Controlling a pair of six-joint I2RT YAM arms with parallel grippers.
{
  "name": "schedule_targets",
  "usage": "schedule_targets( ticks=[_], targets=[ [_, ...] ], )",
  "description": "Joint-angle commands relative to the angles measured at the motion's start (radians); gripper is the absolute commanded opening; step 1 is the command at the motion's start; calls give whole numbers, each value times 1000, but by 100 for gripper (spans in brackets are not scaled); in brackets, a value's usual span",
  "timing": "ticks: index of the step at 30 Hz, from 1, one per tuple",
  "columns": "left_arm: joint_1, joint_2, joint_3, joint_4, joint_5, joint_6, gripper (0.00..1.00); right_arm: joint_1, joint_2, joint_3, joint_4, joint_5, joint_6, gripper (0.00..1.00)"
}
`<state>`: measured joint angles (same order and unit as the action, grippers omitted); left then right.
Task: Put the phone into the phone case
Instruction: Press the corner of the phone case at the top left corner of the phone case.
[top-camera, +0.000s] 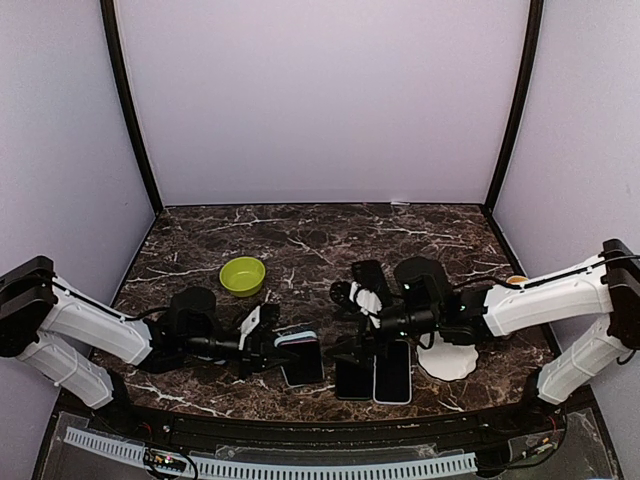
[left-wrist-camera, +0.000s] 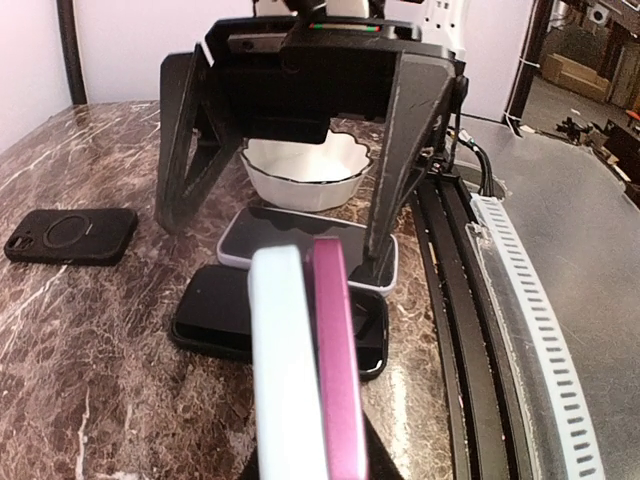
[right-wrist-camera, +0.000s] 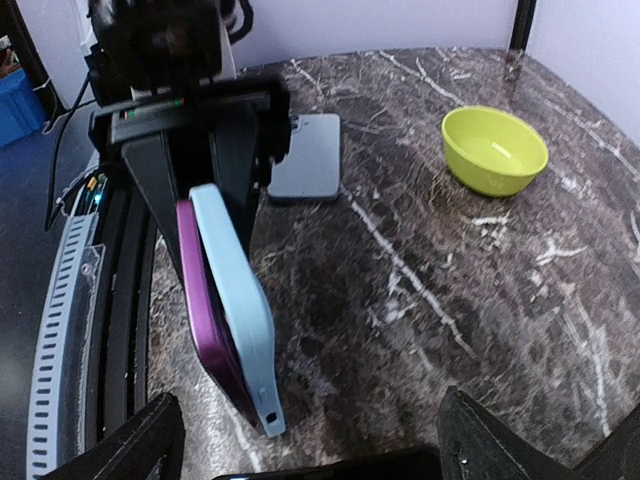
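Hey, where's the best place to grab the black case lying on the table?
Take it across its two long edges near the middle, coming straight down from above. The black case lies flat with nothing close beside it, so both fingers probably have room, and its width suits the jaws better than its length.

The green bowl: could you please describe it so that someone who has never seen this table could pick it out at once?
On the dark marble table, look at the left half, toward the middle. The green bowl stands there by itself, empty. It is lime green with a smooth round rim, unlike the white bowl with a wavy rim on the right.
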<state>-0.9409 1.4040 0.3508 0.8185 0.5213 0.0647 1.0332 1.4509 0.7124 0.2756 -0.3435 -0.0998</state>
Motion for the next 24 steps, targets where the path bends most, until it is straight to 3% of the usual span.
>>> schedule_targets(
  ticks=[1,5,16,24],
  targets=[
    [-3,-20,-22,75,113,97,5,0,-6,-66,137,-82,-53,83],
    [-2,12,-8,62,168,118,10,14,34,-106,266,-98,-69,70],
    [2,-7,14,6,153,166,11,57,176,-41,291,-115,-139,68],
    [4,18,43,0,168,181,12,84,243,-9,345,-71,-138,23]
  ],
)
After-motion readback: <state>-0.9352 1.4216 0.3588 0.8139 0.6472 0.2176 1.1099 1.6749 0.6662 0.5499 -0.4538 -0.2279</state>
